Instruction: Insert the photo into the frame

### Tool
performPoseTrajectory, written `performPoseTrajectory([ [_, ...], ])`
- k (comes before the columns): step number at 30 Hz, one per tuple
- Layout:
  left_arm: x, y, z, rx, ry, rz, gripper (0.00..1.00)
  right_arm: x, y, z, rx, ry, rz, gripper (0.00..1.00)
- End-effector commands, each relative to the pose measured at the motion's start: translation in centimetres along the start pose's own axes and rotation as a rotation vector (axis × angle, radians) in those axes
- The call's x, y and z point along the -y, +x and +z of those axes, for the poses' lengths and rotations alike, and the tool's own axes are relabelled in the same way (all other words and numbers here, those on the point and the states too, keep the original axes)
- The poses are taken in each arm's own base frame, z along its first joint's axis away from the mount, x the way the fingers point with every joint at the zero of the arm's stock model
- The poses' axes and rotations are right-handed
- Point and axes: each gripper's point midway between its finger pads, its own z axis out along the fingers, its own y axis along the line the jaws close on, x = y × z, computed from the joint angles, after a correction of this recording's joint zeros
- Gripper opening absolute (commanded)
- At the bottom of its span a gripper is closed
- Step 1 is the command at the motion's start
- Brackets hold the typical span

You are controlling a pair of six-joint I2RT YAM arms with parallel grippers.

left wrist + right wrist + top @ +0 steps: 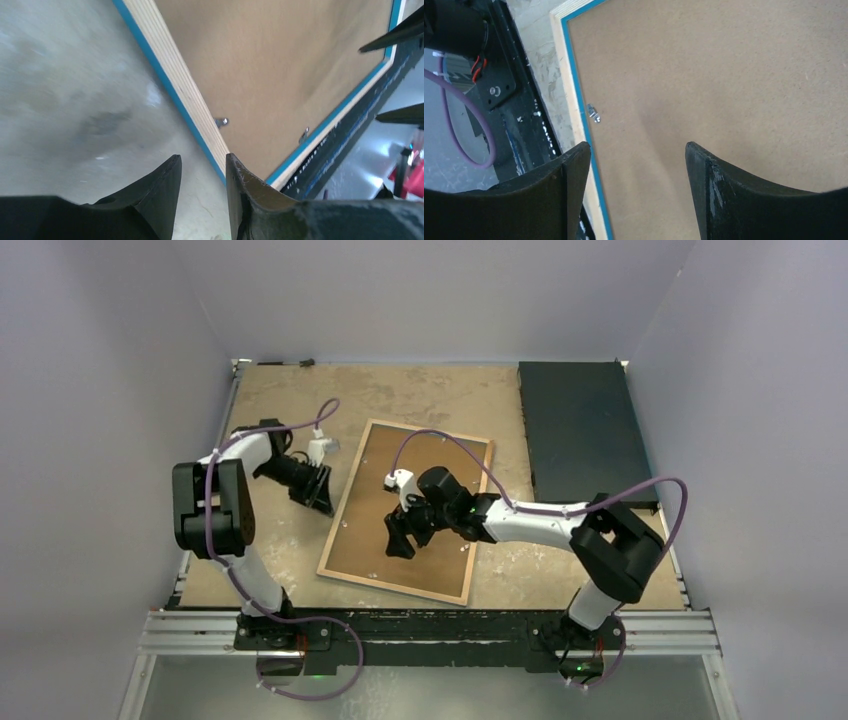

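Right now the frame (390,587) lies face down in the middle of the table (420,390), with its tan rim up and a thin blue line showing along the side. A brown backing board (430,455) sits inside it. The left gripper (202,159) is low, just beside the frame's left edge, its two fingers a little apart with nothing between them. The right gripper (636,147) hangs over the brown board, fingers wide apart, holding nothing
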Motion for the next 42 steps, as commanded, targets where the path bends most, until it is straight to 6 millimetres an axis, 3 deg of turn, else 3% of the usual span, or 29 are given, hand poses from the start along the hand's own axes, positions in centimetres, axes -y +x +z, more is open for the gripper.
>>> performPoseTrajectory([
  [1, 2.0, 3.1, 0.6, -0.077, 0.053, 0.087, 0.37, 1.8, -1.4, -1.9, 0.029, 0.184, -0.017, 0.76],
  [4, 2.5, 3.1, 0.7, -0.079, 0.041, 0.137, 0.38, 6.7, -5.4, -3.7, 0.133, 0.361, 0.06, 0.86],
  [8, 1.7, 3.1, 1.4, -0.094, -0.044, 0.214, 0.39, 14.2, -12.4, -5.6, 0.303, 0.487, 0.15, 0.93],
  [9, 1.8, 3.1, 1.6, -0.096, -0.051, 0.233, 0.39, 15.8, -15.0, -6.0, 0.343, 0.515, 0.148, 0.93],
  [13, 1.9, 3.0, 2.7, -0.115, -0.087, 0.301, 0.48, 23.3, -19.4, -6.0, 0.371, 0.635, 0.175, 0.96],
  [15, 1.7, 3.1, 3.1, -0.12, -0.1, 0.312, 0.48, 26.6, -20.4, -5.8, 0.374, 0.676, 0.199, 0.96],
  [18, 0.9, 3.0, 3.6, -0.119, -0.12, 0.318, 0.47, 30.3, -20.0, -5.1, 0.349, 0.707, 0.236, 0.97],
  [21, 0.1, 2.8, 3.9, -0.124, -0.148, 0.321, 0.41, 32.1, -19.4, -5.1, 0.342, 0.709, 0.266, 0.98],
  [27, -1.7, 1.8, 3.7, -0.119, -0.23, 0.331, 0.27, 34.5, -15.8, -5.0, 0.309, 0.643, 0.374, 0.97],
  [31, -2.9, 0.0, 3.6, -0.095, -0.27, 0.318, 0.2, 34.3, -13.0, -4.7, 0.281, 0.594, 0.445, 0.96],
  [36, -5.1, -2.7, 4.3, -0.082, -0.312, 0.297, 0.16, 32.4, -9.5, -4.6, 0.252, 0.559, 0.512, 0.94],
  [42, -8.0, -6.3, 4.9, -0.059, -0.367, 0.279, 0.12, 29.7, -6.0, -6.6, 0.279, 0.596, 0.608, 0.9],
])
